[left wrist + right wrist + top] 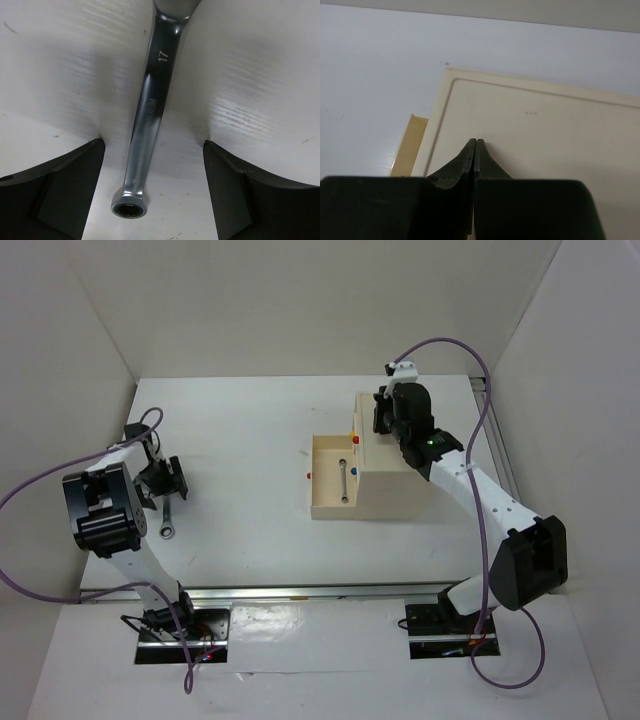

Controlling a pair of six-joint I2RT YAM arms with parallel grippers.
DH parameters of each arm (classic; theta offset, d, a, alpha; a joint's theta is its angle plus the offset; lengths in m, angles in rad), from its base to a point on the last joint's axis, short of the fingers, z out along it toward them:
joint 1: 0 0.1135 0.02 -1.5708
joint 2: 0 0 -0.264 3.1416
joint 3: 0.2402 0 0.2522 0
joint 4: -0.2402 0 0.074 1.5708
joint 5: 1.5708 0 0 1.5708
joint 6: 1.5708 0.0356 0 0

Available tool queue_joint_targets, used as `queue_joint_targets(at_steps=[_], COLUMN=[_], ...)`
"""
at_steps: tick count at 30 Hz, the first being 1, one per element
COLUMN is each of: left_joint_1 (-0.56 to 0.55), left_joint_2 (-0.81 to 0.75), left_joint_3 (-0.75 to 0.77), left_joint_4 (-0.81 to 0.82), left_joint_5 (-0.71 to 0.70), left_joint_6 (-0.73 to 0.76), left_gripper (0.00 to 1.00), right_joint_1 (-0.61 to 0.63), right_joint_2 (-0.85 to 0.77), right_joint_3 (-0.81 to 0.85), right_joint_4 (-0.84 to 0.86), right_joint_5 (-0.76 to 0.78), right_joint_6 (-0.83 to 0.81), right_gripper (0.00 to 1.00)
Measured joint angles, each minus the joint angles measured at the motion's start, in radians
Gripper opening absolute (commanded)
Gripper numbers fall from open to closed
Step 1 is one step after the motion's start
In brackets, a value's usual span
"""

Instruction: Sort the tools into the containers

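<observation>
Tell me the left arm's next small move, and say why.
Probably close the left gripper on the silver wrench, lowering first if needed: its open fingers straddle the shaft without touching it, and the wrench lies flat on the table. The open drawer already holds another wrench.

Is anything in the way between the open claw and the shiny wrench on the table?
No, nothing visible. The left gripper hangs open right over the wrench, one finger on each side, with only bare table between.
</observation>
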Motion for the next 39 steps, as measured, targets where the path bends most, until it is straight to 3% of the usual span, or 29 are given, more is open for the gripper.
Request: queue_joint_targets(at_steps=[6, 10, 13, 16, 18, 24, 28, 39], left_joint_1=[0.002, 0.002, 0.002, 0.005, 0.007, 0.01, -0.011, -0.338], left_joint_2=[0.022, 0.027, 0.035, 0.062, 0.075, 0.115, 0.138, 0.031], left_joint_3=[0.026, 0.028, 0.034, 0.067, 0.085, 0.143, 0.177, -0.002], left_joint_4=[0.015, 0.033, 0.039, 0.011, 0.008, -0.029, -0.017, 0.285], left_joint_5=[0.0, 0.001, 0.006, 0.007, 0.028, 0.093, 0.227, 0.628], left_joint_6=[0.0, 0.001, 0.003, 0.006, 0.011, 0.021, 0.01, -0.191], left_gripper=[0.79, 0.56, 0.55, 0.29, 0.0, 0.0, 0.0, 0.0], right_joint_1=[0.0, 0.0, 0.0, 0.0, 0.0, 0.0, 0.0, 0.0], right_joint_2=[-0.003, -0.006, -0.013, -0.023, -0.029, -0.034, -0.034, -0.033], right_joint_3=[-0.003, -0.005, -0.008, -0.014, -0.015, -0.019, -0.019, -0.02], right_joint_4=[-0.001, 0.0, -0.005, -0.012, -0.021, -0.023, -0.023, -0.023], right_joint_5=[0.004, 0.011, 0.017, 0.021, 0.024, 0.033, 0.034, 0.037], right_joint_6=[0.0, 0.004, 0.007, 0.008, 0.008, 0.01, 0.011, 0.019], right_gripper=[0.0, 0.0, 0.0, 0.0, 0.0, 0.0, 0.0, 0.0])
